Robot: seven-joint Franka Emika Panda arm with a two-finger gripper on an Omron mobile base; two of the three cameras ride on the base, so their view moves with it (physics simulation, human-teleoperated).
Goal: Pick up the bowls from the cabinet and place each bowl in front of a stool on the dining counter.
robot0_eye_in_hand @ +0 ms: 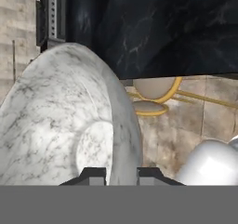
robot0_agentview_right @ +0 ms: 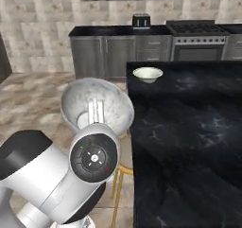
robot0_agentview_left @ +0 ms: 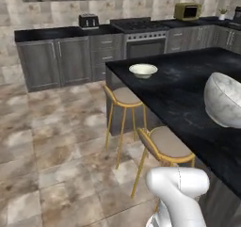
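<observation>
- Gripper is pinching the rim of the marble bowl; one fingertip sits inside the wall, the other outside.
- Marble bowl is held up in the air and tilted on its side, opening facing back toward the base in the right base view.
- In the left base view the same bowl hangs over the near right part of the dining worktop, clear of the surface.
- Cream bowl sits upright on the worktop near its far left corner, close to the edge, in front of the far stool.
- Right base view shows that cream bowl at the same far corner of the black veined top.
- Near stool stands against the worktop's left side, closer to the robot; the worktop edge in front of it is bare.
- Hand view looks down past the bowl rim at both stool seats beside the worktop edge.
- Back wall: grey base cabinets, stove, toaster on the black wall countertop.
</observation>
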